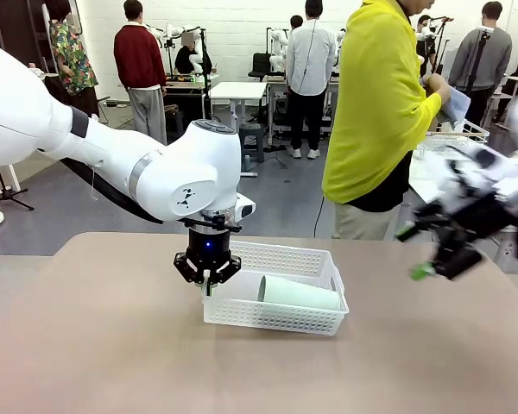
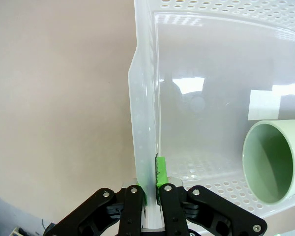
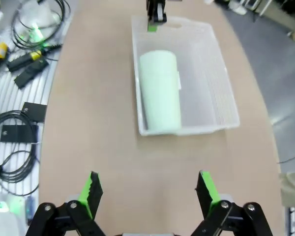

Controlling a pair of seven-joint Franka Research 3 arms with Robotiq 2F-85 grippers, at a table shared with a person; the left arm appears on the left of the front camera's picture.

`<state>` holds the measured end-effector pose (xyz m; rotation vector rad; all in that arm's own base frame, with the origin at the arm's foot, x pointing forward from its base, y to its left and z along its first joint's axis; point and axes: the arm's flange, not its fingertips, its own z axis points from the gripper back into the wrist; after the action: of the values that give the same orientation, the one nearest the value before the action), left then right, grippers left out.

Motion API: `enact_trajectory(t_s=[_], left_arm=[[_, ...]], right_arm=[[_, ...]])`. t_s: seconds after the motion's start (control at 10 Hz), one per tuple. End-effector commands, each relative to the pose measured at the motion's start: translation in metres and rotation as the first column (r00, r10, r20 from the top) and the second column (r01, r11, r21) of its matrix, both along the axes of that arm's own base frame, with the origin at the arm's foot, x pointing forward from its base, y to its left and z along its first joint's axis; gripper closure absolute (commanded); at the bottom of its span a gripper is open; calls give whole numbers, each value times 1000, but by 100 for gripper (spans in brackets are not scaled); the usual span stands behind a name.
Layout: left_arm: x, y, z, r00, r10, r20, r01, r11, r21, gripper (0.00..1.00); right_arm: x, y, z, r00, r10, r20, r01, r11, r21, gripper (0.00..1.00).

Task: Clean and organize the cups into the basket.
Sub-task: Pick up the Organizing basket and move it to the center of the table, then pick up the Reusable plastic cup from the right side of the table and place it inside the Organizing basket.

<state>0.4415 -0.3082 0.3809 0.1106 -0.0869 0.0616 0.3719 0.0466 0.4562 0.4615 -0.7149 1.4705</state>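
**One cup in, basket held by a thin wall**

One mint cup (image 1: 298,295) lies on its side in the basket (image 1: 276,321), which sits on the table (image 1: 112,345) near the middle. The left gripper (image 1: 209,278) is clamped on the basket's short end wall. The right gripper (image 3: 148,184) hangs well apart from the basket, its fingers spread wide and empty.

Risks, as I judge them:
- The grip is a narrow pinch on flexible plastic. A pull or lift from that one end could bend the wall, let it slide out of the pads, or tip the basket.
- The cup is loose on its side, so any tilt or jerk could send it rolling against the lattice, or out over the rim.
- I can find no tan cup in the basket. If one has to go in, a basket shifted by the left arm would spoil the aim.

What each view adds:
- The left wrist view shows the pinch itself — one green pad inside the wall, one outside — and the cup's open mouth turned toward that end. In the front view the gripper body hides the contact.
- The right wrist view looks down the basket's length and shows the cup lying close along one long wall.
- The front view shows the person (image 1: 380,103) at the far side with a cloth (image 1: 457,105) in hand. What it wraps I cannot tell.
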Motion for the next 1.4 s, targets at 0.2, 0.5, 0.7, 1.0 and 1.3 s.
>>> enact_trajectory(t_s=[0.2,0.5,0.7,1.0,1.3], left_arm=[[0,1,-1,1000,1,1,-1,1000,1,100],[0,1,-1,1000,1,1,-1,1000,1,100],[0,1,-1,1000,1,1,-1,1000,1,100],[0,1,-1,1000,1,1,-1,1000,1,100],[0,1,-1,1000,1,1,-1,1000,1,100]], right_arm=[[1,-118,-40,1000,11,9,-13,981,195,0],[4,-175,-69,1000,5,19,-12,941,339,0],[0,-202,-92,1000,-18,11,11,907,421,0],[-9,-191,-83,1000,-28,4,25,930,366,0],[-9,-191,-83,1000,-28,4,25,930,366,0]])
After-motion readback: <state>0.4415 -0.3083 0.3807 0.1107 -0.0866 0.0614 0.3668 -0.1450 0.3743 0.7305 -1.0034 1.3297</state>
